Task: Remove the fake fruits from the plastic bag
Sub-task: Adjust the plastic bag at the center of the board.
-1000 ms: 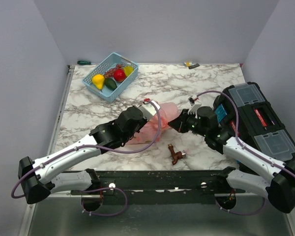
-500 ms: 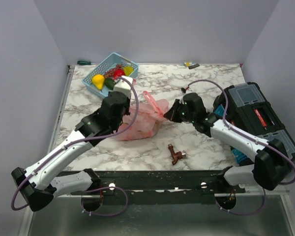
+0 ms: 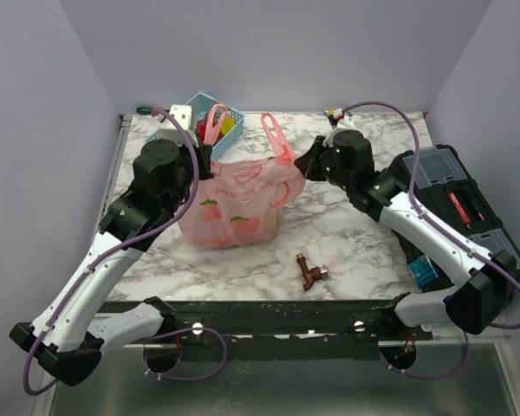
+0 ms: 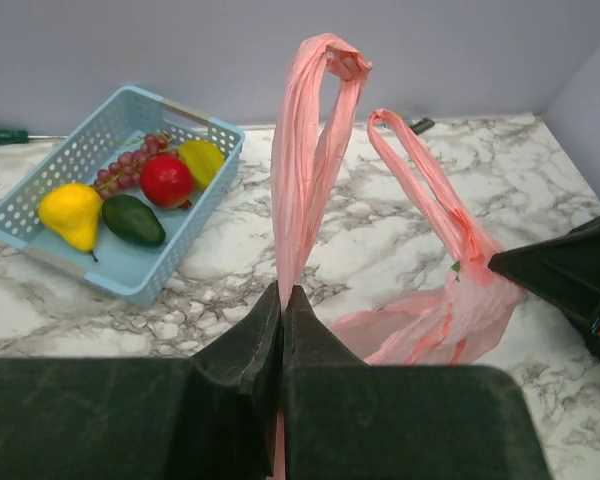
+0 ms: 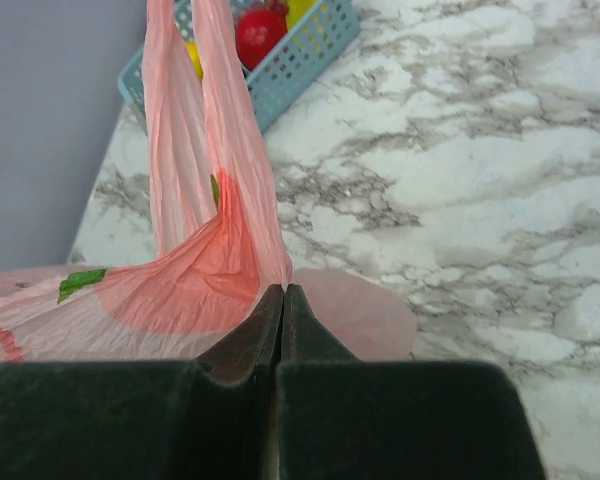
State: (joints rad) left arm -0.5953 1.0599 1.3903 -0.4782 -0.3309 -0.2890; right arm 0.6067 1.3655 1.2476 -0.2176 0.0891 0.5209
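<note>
Light blue basket [image 4: 170, 268]: far left at the back of the marble table [image 3: 355, 234], holding fake fruits [image 4: 167, 180]: yellow pear, dark green one, red one, grapes, yellow-green one.
Left gripper [image 4: 282, 296]: fingers pressed flat together, pinching the bag's left loop handle [image 4: 305, 150], up above the tabletop.
Plastic bag [image 3: 234, 204]: pink, mid-table, strung up between both grippers, base resting on the marble; contents hidden behind the crinkly film.
Right gripper [image 5: 282, 292]: fingers clamped with no gap, nipping the bag's film at the foot of the right handle [image 5: 210, 100].
Brown tap-like piece [image 3: 310, 274]: lying near the front edge, apart from the bag.
Black toolbox [image 3: 455, 208]: far right side.
</note>
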